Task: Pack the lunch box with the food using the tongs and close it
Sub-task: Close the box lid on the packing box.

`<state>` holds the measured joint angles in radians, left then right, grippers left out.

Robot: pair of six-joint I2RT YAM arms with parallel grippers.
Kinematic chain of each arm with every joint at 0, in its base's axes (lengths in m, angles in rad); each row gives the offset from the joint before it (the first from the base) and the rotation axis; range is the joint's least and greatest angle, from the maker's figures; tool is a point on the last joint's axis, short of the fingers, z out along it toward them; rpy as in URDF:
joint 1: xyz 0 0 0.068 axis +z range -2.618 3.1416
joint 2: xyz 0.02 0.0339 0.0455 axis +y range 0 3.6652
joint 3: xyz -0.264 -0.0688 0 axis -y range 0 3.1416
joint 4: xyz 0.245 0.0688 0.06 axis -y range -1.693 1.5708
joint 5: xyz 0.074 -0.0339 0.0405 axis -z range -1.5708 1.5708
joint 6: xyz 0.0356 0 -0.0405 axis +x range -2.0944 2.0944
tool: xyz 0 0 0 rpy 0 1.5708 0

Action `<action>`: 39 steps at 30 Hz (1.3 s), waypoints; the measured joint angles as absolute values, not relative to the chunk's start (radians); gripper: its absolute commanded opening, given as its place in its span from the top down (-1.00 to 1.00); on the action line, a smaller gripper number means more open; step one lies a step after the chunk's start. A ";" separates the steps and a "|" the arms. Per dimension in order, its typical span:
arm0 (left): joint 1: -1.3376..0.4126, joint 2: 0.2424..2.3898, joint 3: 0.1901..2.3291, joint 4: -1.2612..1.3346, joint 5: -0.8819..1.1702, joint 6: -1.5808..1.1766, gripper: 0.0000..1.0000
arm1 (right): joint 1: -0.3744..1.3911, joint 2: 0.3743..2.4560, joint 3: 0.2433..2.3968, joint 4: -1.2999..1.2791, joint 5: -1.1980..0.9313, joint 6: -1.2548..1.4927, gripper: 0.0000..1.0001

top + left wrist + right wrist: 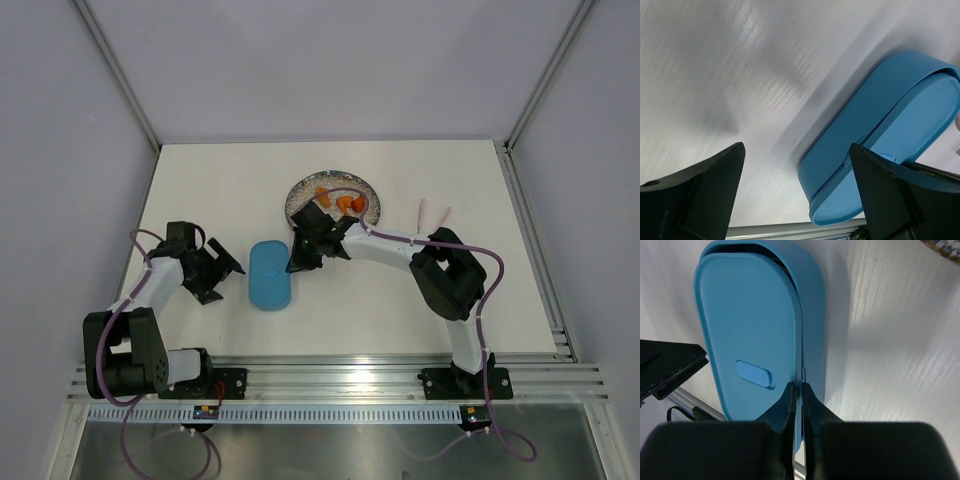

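One box (pixel 270 276), lid (pixel 747 340) on but maybe not seated, sits right under R gripper (pixel 800 400). Its jaws are pressed together, tips at lid's long edge on the seam; can't tell if they nip the lip. L gripper (pixel 796 150) is spread wide, box just outside one jaw, untouched. Food (pixel 350 203) on plate (pixel 300 190) and tongs (pixel 433 212) lie behind R jaws. Step, prob: getting lid off. Next needs lid lifted clear w/o dragging box.
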<state>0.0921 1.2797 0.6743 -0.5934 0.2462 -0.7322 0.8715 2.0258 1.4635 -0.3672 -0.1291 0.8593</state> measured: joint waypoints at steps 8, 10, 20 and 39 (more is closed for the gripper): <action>0.092 1.276 0.674 -0.604 0.241 -0.730 -0.77 | 0.871 2.026 1.465 -0.363 -0.118 0.850 1.00; 0.092 1.275 0.674 -0.604 0.239 -0.730 -0.77 | 0.871 2.026 1.466 -0.364 -0.113 0.845 1.00; 0.092 1.275 0.674 -0.611 0.239 -0.730 -0.77 | 0.871 2.026 1.479 -0.376 -0.079 0.808 1.00; 0.092 1.275 0.695 -0.634 0.239 -0.712 -0.77 | 0.871 2.026 1.513 -0.399 -0.060 0.763 1.00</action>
<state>0.0921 1.2755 0.6952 -0.6342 0.2394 -0.7116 0.8715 2.0258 1.5127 -0.3988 -0.0605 0.7631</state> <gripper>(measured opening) 0.892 0.085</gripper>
